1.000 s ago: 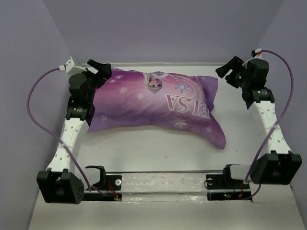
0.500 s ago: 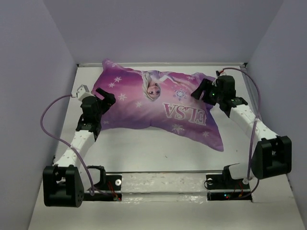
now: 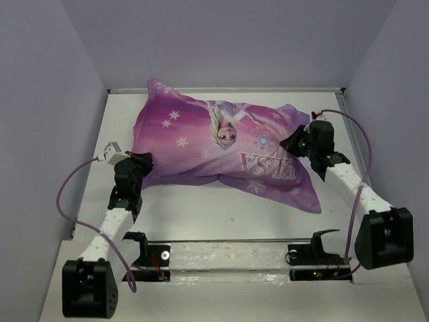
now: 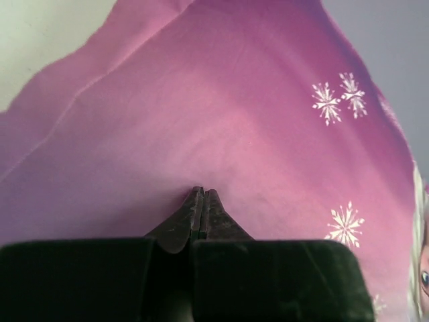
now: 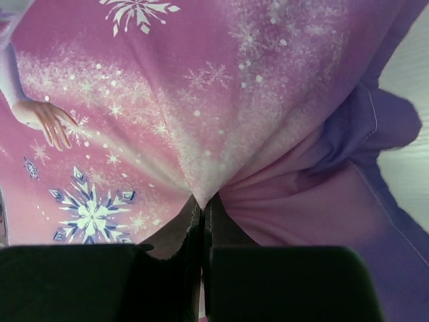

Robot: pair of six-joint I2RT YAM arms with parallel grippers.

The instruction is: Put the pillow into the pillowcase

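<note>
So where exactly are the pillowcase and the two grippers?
pillowcase (image 3: 184, 137), top view, printed face.
left gripper (image 4: 202, 192), left wrist view, shut tips on fabric.
right gripper (image 5: 202, 202), right wrist view, shut tips pinching fabric.

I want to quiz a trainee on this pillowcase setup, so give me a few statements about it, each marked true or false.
1. The left gripper and the right gripper are both shut on fabric of the pillowcase. True.
2. The ELSA lettering reads upright in the overhead view. False: it is upside down there.
3. The pillowcase lies printed face up. True.
4. The right gripper grips the pillowcase at its far left corner. False: it grips the right side, next to the lettering.
5. The pillowcase hangs over the near edge of the table. False: it lies on the far half, with bare table in front of it.
</note>
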